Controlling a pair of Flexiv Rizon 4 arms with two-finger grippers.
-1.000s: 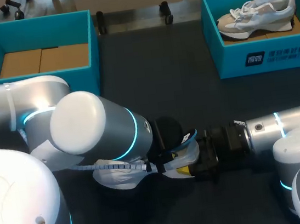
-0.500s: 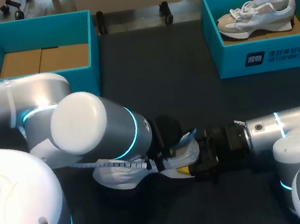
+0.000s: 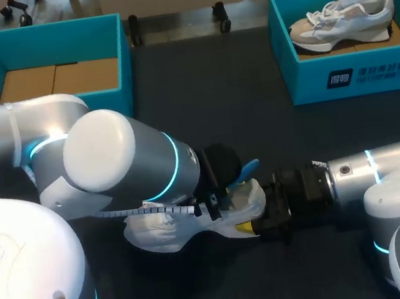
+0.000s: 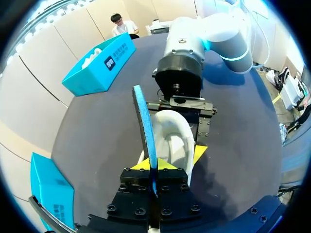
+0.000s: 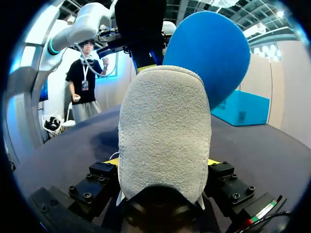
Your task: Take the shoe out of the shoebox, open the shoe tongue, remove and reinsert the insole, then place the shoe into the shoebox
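Gripping insole (image 4: 145, 127) left, shoe heel (image 5: 165, 141) right.

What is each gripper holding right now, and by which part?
Left gripper pinches the blue insole by its near end; right gripper clamps the shoe at its heel.

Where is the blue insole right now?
Head view, lower middle: the blue insole sticks up from the white shoe, pinched in the left gripper; the right gripper clamps the shoe's heel.
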